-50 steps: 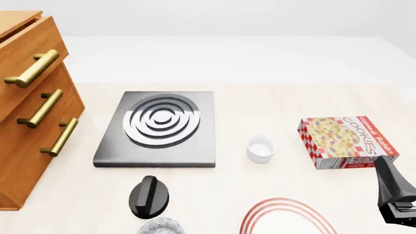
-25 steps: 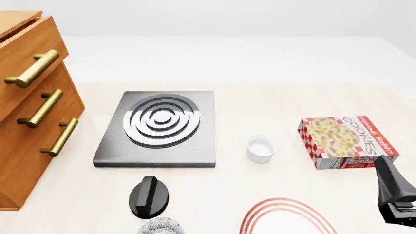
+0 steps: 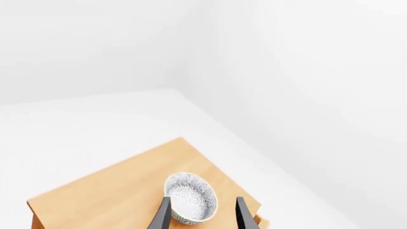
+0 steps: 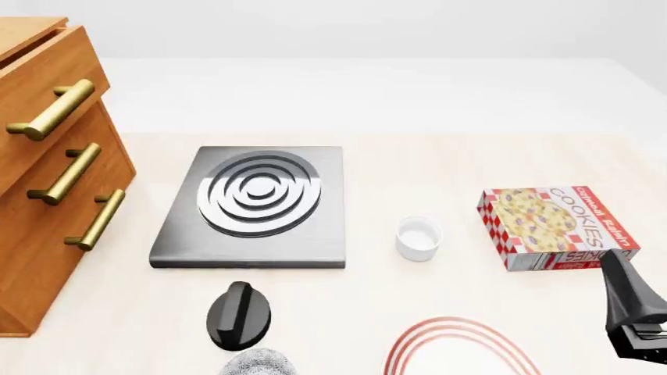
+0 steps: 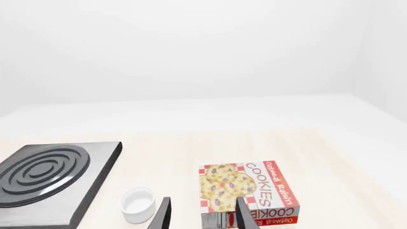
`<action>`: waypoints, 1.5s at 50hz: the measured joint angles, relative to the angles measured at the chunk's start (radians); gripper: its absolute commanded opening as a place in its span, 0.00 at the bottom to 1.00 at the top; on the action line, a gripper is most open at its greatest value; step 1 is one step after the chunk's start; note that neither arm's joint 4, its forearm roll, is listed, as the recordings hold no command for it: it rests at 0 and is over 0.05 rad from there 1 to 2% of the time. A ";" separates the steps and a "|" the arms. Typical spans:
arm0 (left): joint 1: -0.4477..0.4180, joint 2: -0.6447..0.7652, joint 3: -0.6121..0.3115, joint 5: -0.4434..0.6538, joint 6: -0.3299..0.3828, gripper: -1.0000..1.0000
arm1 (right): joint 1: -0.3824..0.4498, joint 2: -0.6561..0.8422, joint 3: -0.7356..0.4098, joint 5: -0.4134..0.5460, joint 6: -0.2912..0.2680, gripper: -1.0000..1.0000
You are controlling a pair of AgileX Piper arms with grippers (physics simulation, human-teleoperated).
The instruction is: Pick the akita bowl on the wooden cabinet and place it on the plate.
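Cut off at near edge: the plate (image 4: 458, 349) shows only its far arc of red rings at the bottom of the front view; a second speckled bowl (image 4: 258, 364), left of it, is also sliced by the frame.
Right end effector (image 5: 200, 214): fingertips stand apart with nothing between them in the right wrist view; in the front view only a dark piece of the right arm shows at the lower right corner.
Black knob (image 4: 239, 312): lies on the table (image 4: 438, 156) just beyond the near bowl, in front of the stove plate (image 4: 255, 205).
Middle ground: the stove plate sits left of centre, a small white cup (image 4: 419, 237) to its right, a cookie box (image 4: 555, 226) further right; bare table lies between cup and plate.
Left end effector (image 3: 202, 214): seen only from its own wrist camera, fingers parted and holding nothing; the front view does not show it at all.
Akita bowl (image 3: 191, 197): rests upright on top of the wooden cabinet (image 3: 108, 191), near that top's corner, its near side lying between the two open fingertips; contact cannot be judged.
Cabinet in front view: cropped at the left edge, three brass handles (image 4: 67, 174) visible, its top out of frame, so the bowl is hidden there.
Open room: bare cabinet top stretches away beside the bowl; white floor and walls lie beyond.
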 measured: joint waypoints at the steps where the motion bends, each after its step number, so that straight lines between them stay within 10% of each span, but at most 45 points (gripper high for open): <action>1: 0.004 0.001 -0.001 0.000 -0.001 1.00 | 0.000 0.000 0.000 0.000 0.000 1.00; 75: 0.026 0.177 0.031 -0.066 -0.034 1.00 | 0.000 0.000 0.000 0.000 0.000 1.00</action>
